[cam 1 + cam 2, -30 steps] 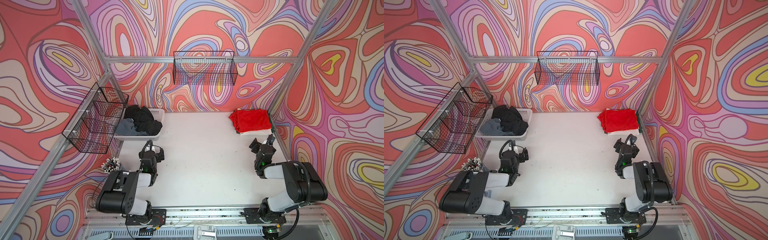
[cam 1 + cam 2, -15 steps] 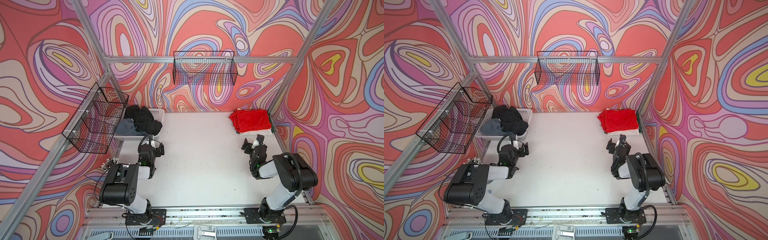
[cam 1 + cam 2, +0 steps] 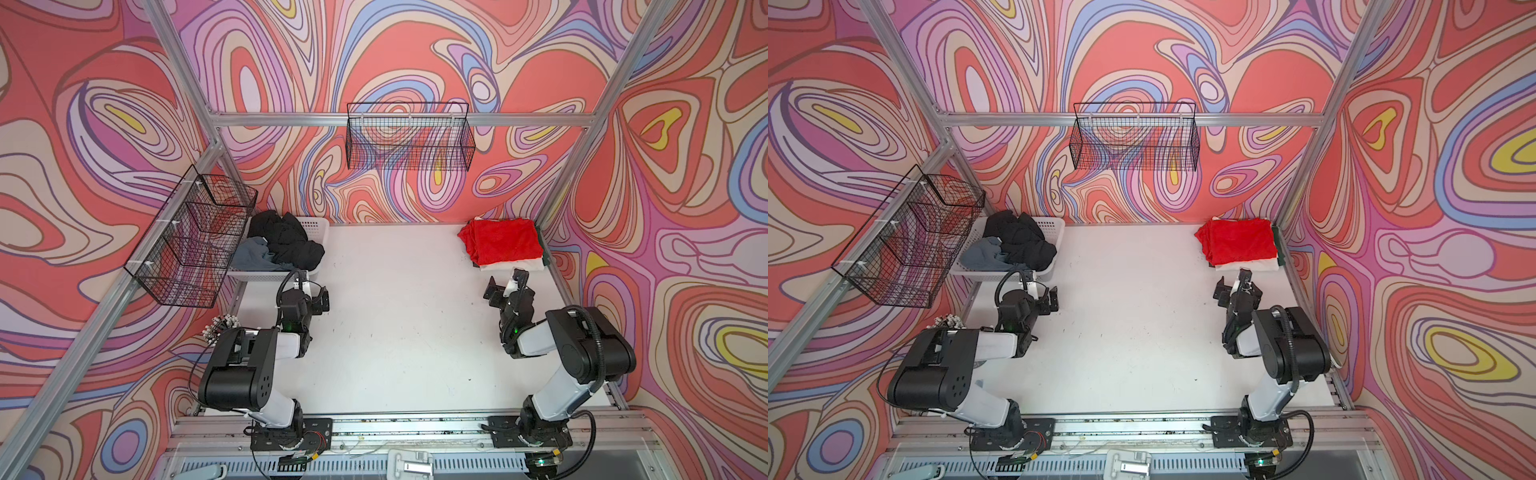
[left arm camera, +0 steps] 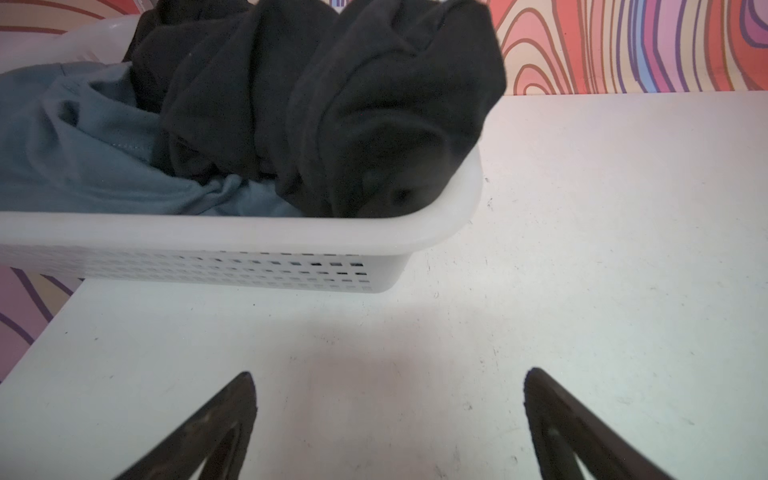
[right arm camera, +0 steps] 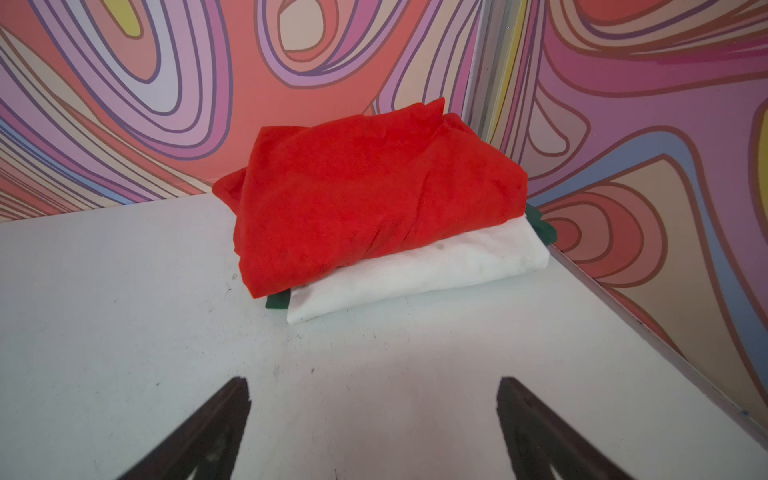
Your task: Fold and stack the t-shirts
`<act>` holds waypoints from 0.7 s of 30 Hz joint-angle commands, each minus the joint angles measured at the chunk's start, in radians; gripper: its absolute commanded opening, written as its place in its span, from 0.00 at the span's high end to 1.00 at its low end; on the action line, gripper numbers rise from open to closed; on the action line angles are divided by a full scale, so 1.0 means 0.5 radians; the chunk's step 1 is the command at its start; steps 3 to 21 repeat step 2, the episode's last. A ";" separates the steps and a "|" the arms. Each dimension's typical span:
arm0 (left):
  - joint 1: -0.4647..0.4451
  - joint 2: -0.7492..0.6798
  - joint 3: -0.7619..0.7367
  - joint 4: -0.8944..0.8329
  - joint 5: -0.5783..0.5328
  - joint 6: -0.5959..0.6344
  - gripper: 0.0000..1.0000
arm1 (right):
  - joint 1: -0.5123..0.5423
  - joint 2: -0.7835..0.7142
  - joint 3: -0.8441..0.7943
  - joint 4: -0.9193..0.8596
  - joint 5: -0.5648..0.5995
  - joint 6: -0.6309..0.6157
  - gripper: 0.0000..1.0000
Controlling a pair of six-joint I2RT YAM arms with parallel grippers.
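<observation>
Step in hand: between shirts, fetch pending. 3 folded shirts sit stacked in the far corner across the table (image 3: 407, 332) from the basket (image 4: 232, 237): red t-shirt (image 3: 503, 243) on top, white t-shirt (image 5: 415, 270) under it, dark green t-shirt (image 5: 277, 301) at the bottom with only its edges showing. 2 lie crumpled inside the basket: black t-shirt (image 4: 324, 104) heaped over grey t-shirt (image 4: 83, 158), the black one bulging over the rim. Looks like 3 of 5 done. Left gripper (image 4: 389, 372) sits low over bare table just in front of the basket's near wall, pointed at it, jaws spread wide and empty. Right gripper (image 5: 374, 380) is well apart from the basket and near the stack, aimed at it, also spread and empty. Next move likely needs the left arm to rise over the rim and pinch the black shirt first; a sloppy pinch could drag the grey one along or shift the basket.
</observation>
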 commanded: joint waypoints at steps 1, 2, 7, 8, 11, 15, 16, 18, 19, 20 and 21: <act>0.003 -0.008 -0.008 0.026 0.023 0.002 0.00 | 0.008 0.004 0.019 0.051 -0.004 -0.033 0.02; 0.003 -0.009 -0.007 0.026 0.024 -0.001 0.00 | 0.007 0.002 0.016 0.050 -0.002 -0.033 0.02; 0.003 -0.009 -0.007 0.026 0.024 -0.001 0.00 | 0.007 0.002 0.016 0.050 -0.002 -0.033 0.02; 0.003 -0.009 -0.007 0.026 0.024 -0.001 0.00 | 0.007 0.002 0.016 0.050 -0.002 -0.033 0.02; 0.003 -0.009 -0.007 0.026 0.024 -0.001 0.00 | 0.007 0.002 0.016 0.050 -0.002 -0.033 0.02; 0.003 -0.009 -0.007 0.026 0.024 -0.001 0.00 | 0.007 0.002 0.016 0.050 -0.002 -0.033 0.02; 0.003 -0.009 -0.007 0.026 0.024 -0.001 0.00 | 0.007 0.002 0.016 0.050 -0.002 -0.033 0.02; 0.003 -0.009 -0.007 0.026 0.024 -0.001 0.00 | 0.007 0.002 0.016 0.050 -0.002 -0.033 0.02; 0.003 -0.009 -0.007 0.026 0.024 -0.001 0.00 | 0.007 0.002 0.016 0.050 -0.002 -0.033 0.02; 0.003 -0.009 -0.007 0.026 0.024 -0.001 0.00 | 0.007 0.002 0.016 0.050 -0.002 -0.033 0.02; 0.003 -0.009 -0.007 0.026 0.024 -0.001 0.00 | 0.007 0.002 0.016 0.050 -0.002 -0.033 0.02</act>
